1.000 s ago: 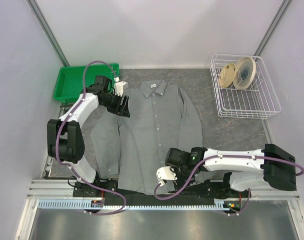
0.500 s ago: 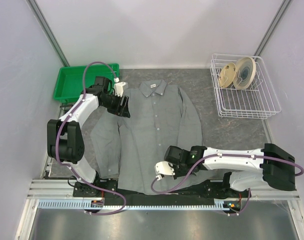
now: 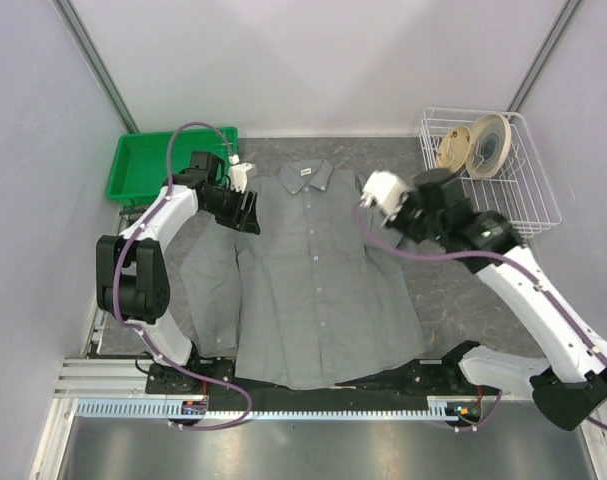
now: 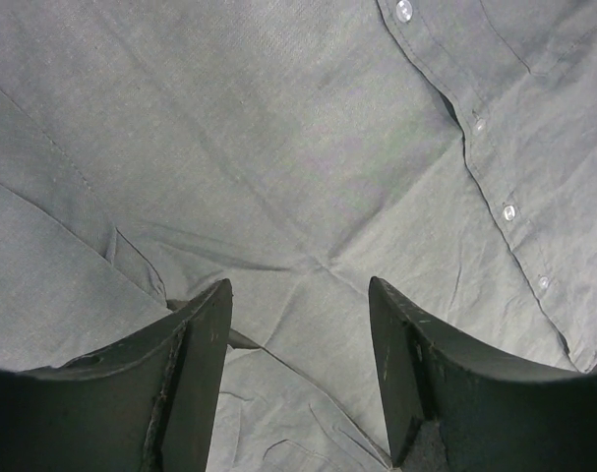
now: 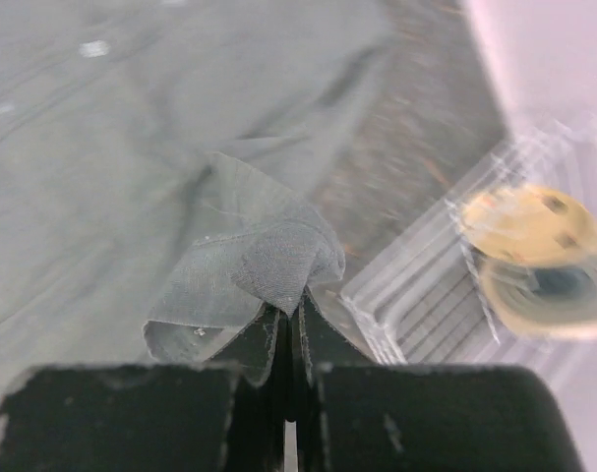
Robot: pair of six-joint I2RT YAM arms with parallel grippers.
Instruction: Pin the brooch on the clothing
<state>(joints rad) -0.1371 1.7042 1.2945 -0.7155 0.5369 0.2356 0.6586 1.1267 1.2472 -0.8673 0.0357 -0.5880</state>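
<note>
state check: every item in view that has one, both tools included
left tool: open above the shirt, nothing between its fingers.
right tool: shut on a bunched, raised fold of the shirt.
shirt: spread front up, buttoned, one fold pinched on the basket side.
brooch: not visible in any view.
wire basket: upright, holding two discs on edge.
green tray: upright, far left corner.

Grey shirt (image 3: 318, 290), spread flat, one sleeve pinched up
</note>
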